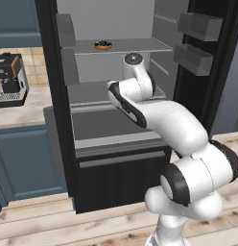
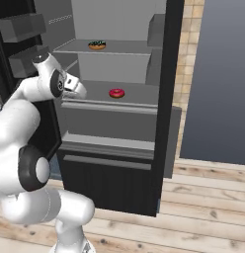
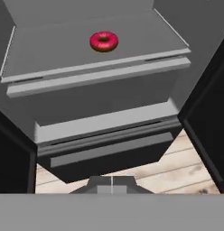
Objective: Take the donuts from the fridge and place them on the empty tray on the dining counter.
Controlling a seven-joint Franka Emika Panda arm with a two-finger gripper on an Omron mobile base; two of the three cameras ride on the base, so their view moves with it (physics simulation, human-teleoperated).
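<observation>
The fridge (image 1: 53, 72) stands open, its grey shelves in view. A chocolate donut with sprinkles (image 1: 102, 45) lies on the upper shelf, also visible in the right base view (image 2: 97, 45). One shelf lower rests the pink-red donut (image 2: 116, 93), which sits near the top of the hand view (image 3: 104, 41). My gripper (image 2: 81, 91) hangs in front of the fridge, left of the pink donut and well short of it. Its fingertips (image 3: 112, 184) are shut together with nothing between them. The tray and the dining counter are out of view.
The fridge's right door (image 1: 200, 43) carries grey bins and stands open beside my arm. A coffee machine (image 1: 10, 79) sits on a beige counter over blue cabinets at the left. Wooden floor (image 2: 193, 197) lies in front.
</observation>
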